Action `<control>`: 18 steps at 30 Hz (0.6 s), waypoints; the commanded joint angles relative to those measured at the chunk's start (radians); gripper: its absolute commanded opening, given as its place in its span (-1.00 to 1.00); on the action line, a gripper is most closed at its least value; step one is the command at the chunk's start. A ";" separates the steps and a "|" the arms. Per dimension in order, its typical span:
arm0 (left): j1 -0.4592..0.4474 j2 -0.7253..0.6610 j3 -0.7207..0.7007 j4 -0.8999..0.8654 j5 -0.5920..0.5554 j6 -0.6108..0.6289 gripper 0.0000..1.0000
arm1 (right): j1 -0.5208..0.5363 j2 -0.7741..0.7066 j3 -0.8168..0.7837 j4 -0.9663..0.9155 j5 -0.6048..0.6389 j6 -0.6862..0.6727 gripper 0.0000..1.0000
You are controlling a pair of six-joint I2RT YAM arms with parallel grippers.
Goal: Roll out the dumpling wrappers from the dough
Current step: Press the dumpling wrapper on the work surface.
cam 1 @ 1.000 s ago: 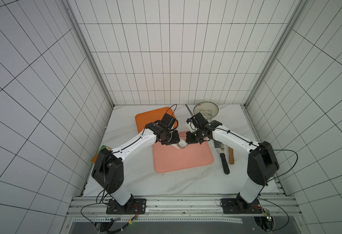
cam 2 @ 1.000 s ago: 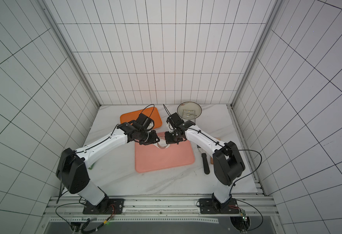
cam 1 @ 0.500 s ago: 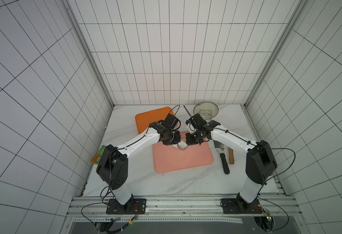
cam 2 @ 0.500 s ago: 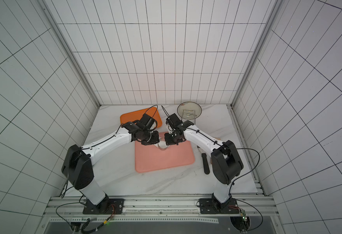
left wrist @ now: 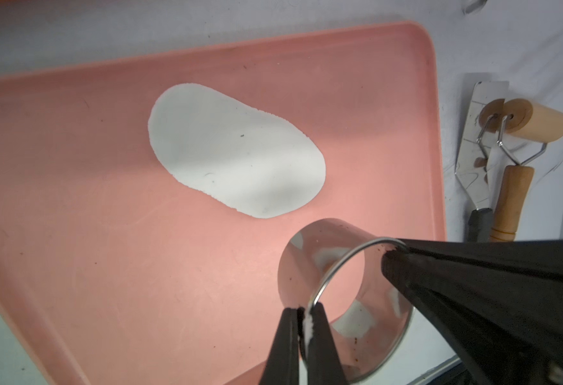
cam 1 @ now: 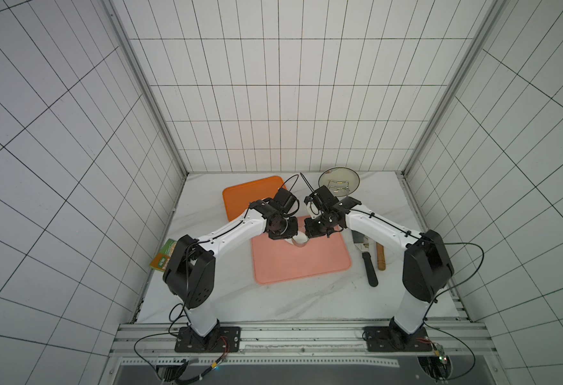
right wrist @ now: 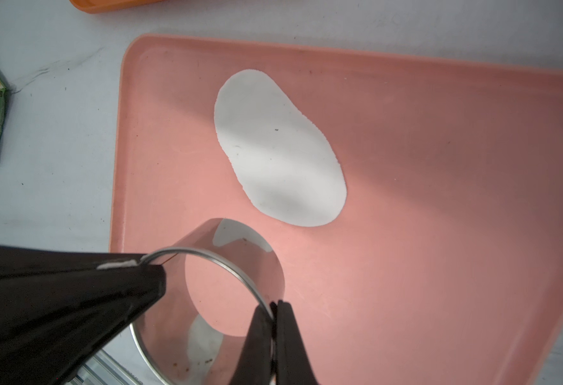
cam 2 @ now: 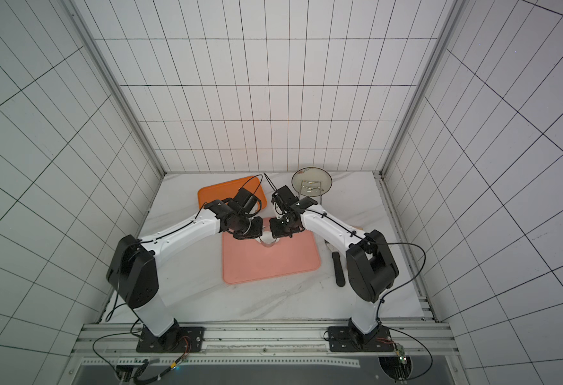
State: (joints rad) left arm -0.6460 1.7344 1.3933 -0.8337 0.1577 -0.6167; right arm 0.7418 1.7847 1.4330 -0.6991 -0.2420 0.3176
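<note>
White-tiled walls (cam 1: 273, 100), marble bench (cam 1: 206, 300). The pink tray (cam 1: 300, 266) is sitting centre, with the orange tray (cam 1: 250, 196) at its 11 o'clock. Both arms are sharing one steel ring (left wrist: 307, 253). The left gripper (left wrist: 305, 311) is pinching the rim at the ring's 9 o'clock and the right gripper (right wrist: 275, 308) at 3 o'clock, both sets of jaws closed down to the metal's thickness. I'm reading the opposed pinches as holding the cutter level and stopping twist. The dough (left wrist: 236, 150) is lying flat on the pink tray as a whole oval, just beside the ring and not under it. The wrists are hiding it in both top views. No wrapper is showing yet. The ring looks to be hanging clear of the tray, probably lining up a first cut. The rolling pin (left wrist: 537, 123) and scraper (left wrist: 473, 160) are parked off-tray at 3 o'clock, clear of the arms.
</note>
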 commanded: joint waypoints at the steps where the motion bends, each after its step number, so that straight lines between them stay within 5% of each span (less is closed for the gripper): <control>1: 0.003 0.017 0.027 -0.002 -0.026 -0.001 -1.00 | 0.010 0.009 0.031 -0.015 0.001 -0.006 -1.00; 5: 0.002 0.027 0.030 -0.005 -0.031 0.005 -1.00 | 0.008 0.007 0.029 -0.014 0.003 -0.005 -1.00; 12: 0.011 0.046 0.041 -0.005 -0.081 0.017 -1.00 | -0.036 0.012 0.033 0.012 -0.019 0.014 -0.55; 18: 0.026 0.071 0.059 -0.002 -0.110 0.031 -1.00 | -0.078 0.027 0.049 0.041 -0.063 0.024 -0.53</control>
State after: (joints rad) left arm -0.6292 1.7824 1.4147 -0.8497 0.0841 -0.6056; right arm 0.6807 1.7920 1.4384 -0.6765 -0.2775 0.3317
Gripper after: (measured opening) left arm 0.049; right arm 0.234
